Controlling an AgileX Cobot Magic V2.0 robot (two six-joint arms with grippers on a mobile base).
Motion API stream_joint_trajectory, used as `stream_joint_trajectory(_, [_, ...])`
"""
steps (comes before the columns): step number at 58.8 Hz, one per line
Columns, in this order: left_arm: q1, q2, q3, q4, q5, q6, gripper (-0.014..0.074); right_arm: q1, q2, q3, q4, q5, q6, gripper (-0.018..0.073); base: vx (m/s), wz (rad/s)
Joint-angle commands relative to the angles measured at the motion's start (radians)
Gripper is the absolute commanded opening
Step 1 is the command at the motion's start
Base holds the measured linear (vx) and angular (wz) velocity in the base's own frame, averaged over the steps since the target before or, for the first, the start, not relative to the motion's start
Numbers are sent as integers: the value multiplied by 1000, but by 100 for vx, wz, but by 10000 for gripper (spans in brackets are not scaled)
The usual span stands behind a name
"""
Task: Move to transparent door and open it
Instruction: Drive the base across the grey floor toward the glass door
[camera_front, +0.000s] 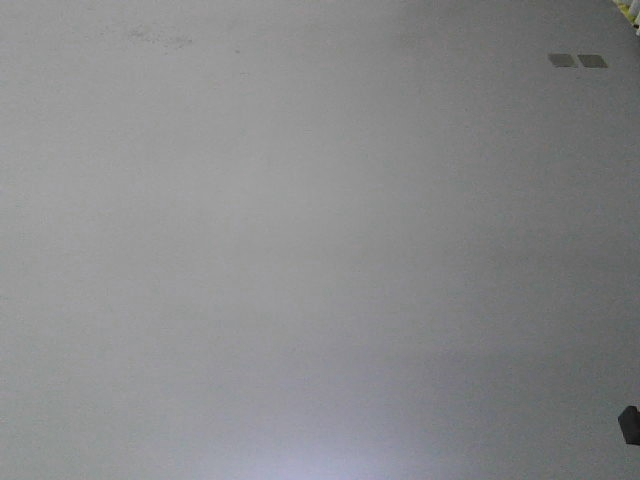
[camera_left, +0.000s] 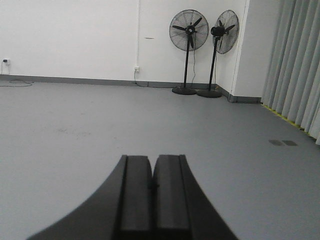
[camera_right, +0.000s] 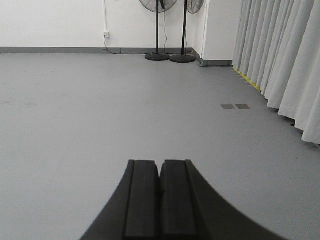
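The left gripper (camera_left: 152, 160) and right gripper (camera_right: 160, 163) are pressing their pads together, gripping nothing, over the grey floor (camera_left: 75, 145). Farther off, curtains (camera_right: 290, 60) are hanging rightward and two fans (camera_left: 189, 31) are standing by the white wall (camera_left: 75, 35). The transparent door is showing nowhere.

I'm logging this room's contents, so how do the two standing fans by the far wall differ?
The left fan faces the camera, blades plain through a round grille; the right fan is turned aside, showing its motor housing and a narrower grille. The left fan stands before the back wall; the right fan sits nearer the curtains. Both are black pedestal fans on round bases.
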Motion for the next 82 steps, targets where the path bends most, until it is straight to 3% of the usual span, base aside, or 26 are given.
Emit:
stream_joint_trajectory(1, [0,-12,30,-8,-85,-7,-6,-2,-14,13,0,-81,-7,-8,0,0])
stream_joint_trajectory(82, [0,-12,30,-8,-85,-7,-6,-2,-14,13,0,-84,-7,-8,8,-3])
